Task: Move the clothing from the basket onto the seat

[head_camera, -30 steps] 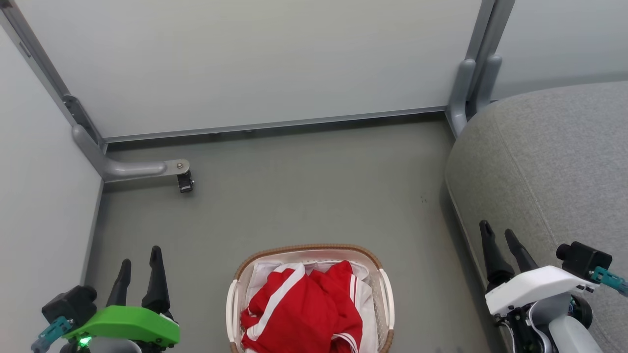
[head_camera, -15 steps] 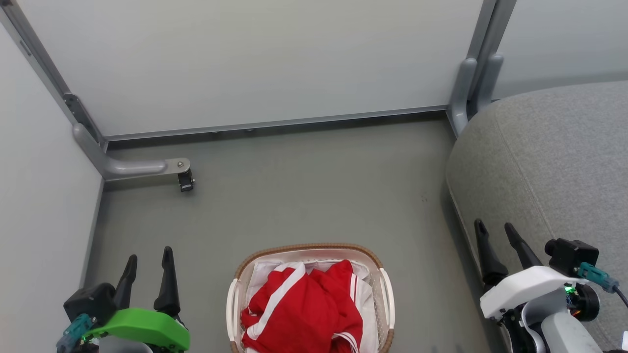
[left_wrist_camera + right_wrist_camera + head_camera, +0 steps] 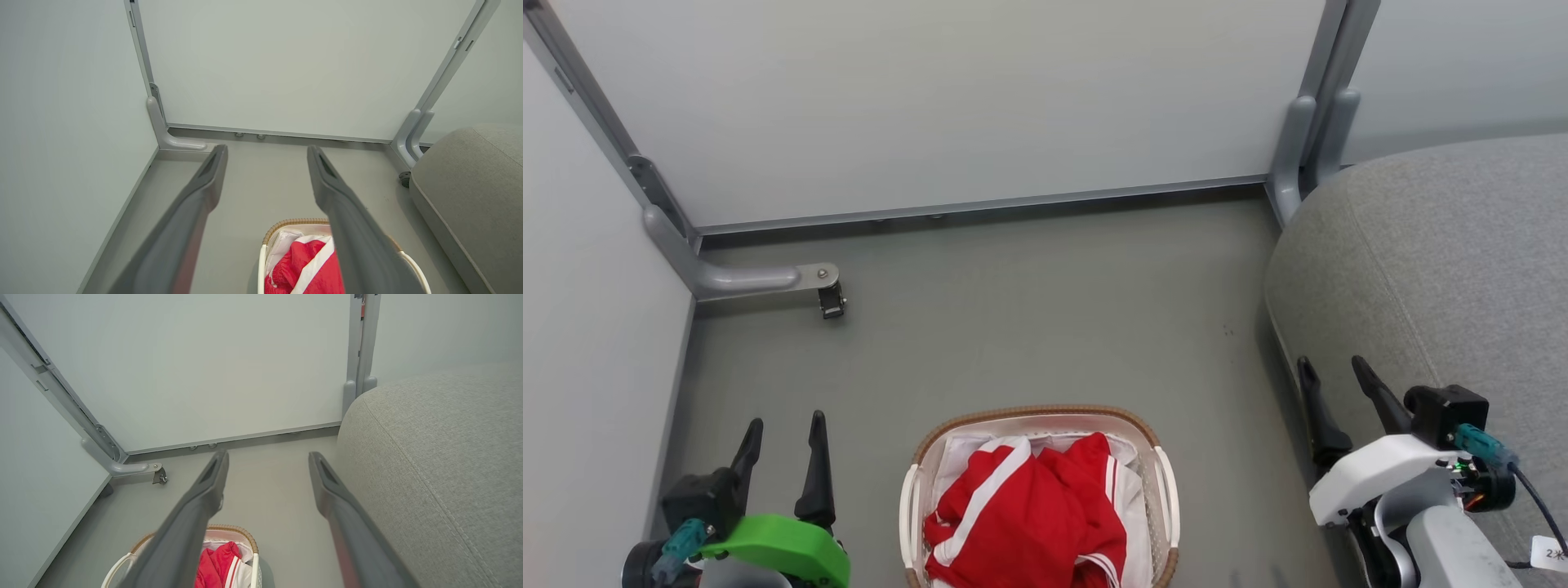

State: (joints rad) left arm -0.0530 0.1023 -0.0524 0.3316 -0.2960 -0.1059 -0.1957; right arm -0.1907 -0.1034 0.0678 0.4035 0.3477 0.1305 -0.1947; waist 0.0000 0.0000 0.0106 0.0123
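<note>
Red clothing [image 3: 1025, 514] with white stripes lies bunched in the white basket [image 3: 1168, 498] at the bottom centre of the head view; it also shows in the left wrist view as clothing [image 3: 304, 267] and in the right wrist view as clothing [image 3: 218, 563]. The grey seat [image 3: 1445, 269] fills the right side. My left gripper [image 3: 783, 420] hovers open to the left of the basket, holding nothing. My right gripper [image 3: 1334, 363] is open too, raised beside the seat's left edge, right of the basket.
White partition panels close the back and left sides. A grey metal foot with a small caster [image 3: 831, 300] juts onto the floor at the back left. Another grey post [image 3: 1298, 139] stands by the seat's far corner. Grey floor lies between basket and panels.
Both grippers have shifted inward toward the basket, the left one to the right and the right one to the left and slightly up. Basket and clothing are unmoved.
</note>
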